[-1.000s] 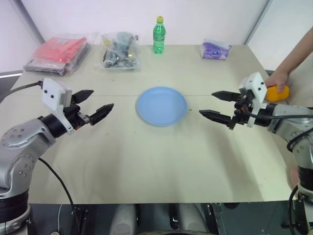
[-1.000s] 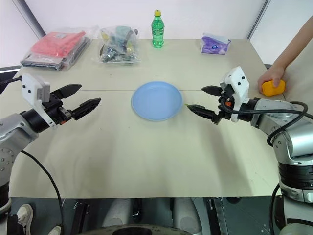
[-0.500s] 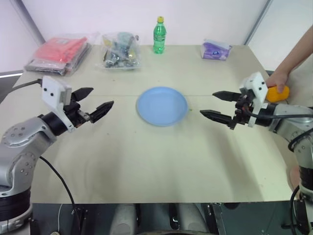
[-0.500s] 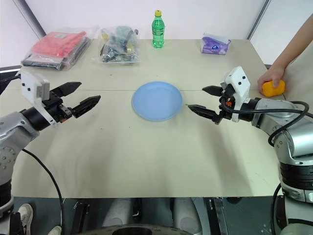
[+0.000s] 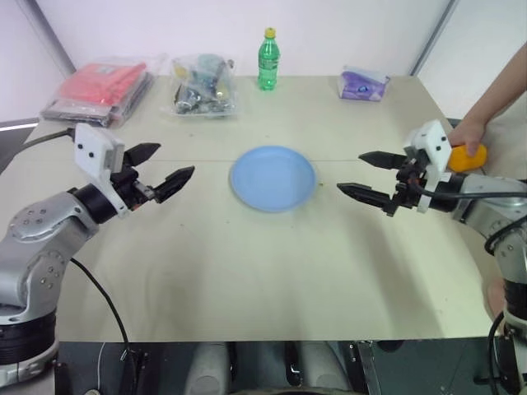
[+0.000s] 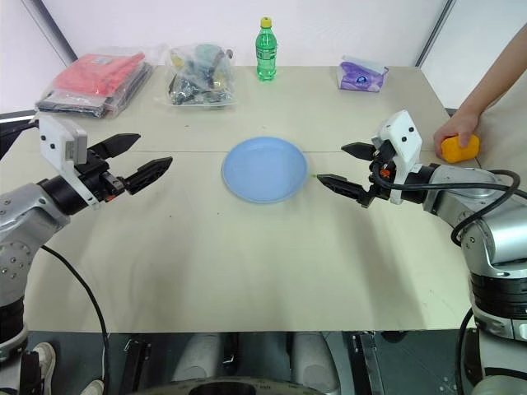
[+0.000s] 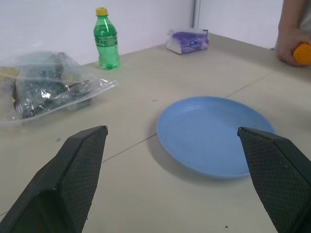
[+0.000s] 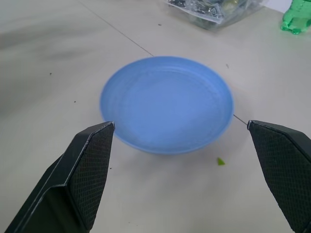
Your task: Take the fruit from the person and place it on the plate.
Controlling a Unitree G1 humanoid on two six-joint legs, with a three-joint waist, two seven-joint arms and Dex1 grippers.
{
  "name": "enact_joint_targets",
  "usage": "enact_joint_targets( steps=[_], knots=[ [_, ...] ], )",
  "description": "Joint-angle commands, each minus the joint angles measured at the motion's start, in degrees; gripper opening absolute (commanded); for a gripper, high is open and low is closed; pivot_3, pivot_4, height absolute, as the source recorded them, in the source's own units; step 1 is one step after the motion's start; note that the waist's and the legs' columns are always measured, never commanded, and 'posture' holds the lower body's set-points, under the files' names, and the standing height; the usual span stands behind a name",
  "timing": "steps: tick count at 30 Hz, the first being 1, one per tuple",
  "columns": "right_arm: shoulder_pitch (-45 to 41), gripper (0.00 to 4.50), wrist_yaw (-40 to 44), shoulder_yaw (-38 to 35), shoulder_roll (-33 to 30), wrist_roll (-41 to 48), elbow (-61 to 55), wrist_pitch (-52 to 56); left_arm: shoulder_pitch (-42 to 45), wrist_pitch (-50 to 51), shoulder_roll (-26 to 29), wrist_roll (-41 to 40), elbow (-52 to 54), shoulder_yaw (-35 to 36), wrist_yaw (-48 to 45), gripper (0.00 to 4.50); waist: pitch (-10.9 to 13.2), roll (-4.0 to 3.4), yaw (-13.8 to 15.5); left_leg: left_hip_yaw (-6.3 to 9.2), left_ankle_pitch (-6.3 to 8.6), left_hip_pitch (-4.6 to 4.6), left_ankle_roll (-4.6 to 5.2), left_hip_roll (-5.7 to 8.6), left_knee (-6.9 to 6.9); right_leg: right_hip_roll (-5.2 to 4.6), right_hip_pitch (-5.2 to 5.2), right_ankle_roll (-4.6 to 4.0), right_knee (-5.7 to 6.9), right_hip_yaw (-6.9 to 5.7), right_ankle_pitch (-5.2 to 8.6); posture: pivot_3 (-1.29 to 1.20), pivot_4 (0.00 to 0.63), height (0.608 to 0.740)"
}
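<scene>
The light-blue plate point(image 6: 265, 169) lies empty at the middle of the beige table. At the table's right edge a person's hand point(image 6: 458, 128) rests on the orange-yellow fruit point(image 6: 459, 148), the forearm reaching in from the right. My right gripper point(image 6: 344, 169) hovers open just right of the plate, pointing at it, with the fruit behind its wrist. My left gripper point(image 6: 138, 159) hovers open well left of the plate, also pointing toward it. Both hold nothing. In the left wrist view the fruit point(image 7: 302, 53) shows under the person's hand point(image 7: 290, 34).
Along the far edge stand a green bottle point(image 6: 264, 49), a purple tissue pack point(image 6: 361, 74), a clear bag of dark items point(image 6: 194, 76) and a red packaged bundle point(image 6: 90, 81). A tiny green scrap point(image 8: 220, 161) lies beside the plate.
</scene>
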State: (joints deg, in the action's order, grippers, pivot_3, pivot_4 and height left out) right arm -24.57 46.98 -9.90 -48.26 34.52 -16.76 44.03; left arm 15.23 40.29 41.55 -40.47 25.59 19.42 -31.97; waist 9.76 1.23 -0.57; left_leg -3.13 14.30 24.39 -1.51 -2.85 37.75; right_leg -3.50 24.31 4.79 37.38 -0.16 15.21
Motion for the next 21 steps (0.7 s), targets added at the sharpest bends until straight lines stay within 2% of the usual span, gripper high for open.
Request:
enact_joint_targets(
  steps=[1,21],
  knots=[
    [-0.1,4.48,0.0,-1.8,-0.2,0.6,-1.9,-1.0,1.1,-1.5,-0.1,0.3,0.3,0.5,0.0,4.5,0.0,0.0,0.0,0.0,0.0,0.0,0.0,0.0,0.0,0.0,0.0,0.0,0.0,0.0,0.0,0.0,0.15,0.731],
    [0.0,4.48,0.4,-1.7,-0.6,0.4,-1.7,-1.4,1.9,-2.8,-1.5,1.2,0.1,-0.4,0.9,4.5,0.0,0.0,0.0,0.0,0.0,0.01,0.0,0.0,0.08,0.0,-0.01,0.0,0.04,0.0,0.0,0.0,0.15,0.731]
  ],
)
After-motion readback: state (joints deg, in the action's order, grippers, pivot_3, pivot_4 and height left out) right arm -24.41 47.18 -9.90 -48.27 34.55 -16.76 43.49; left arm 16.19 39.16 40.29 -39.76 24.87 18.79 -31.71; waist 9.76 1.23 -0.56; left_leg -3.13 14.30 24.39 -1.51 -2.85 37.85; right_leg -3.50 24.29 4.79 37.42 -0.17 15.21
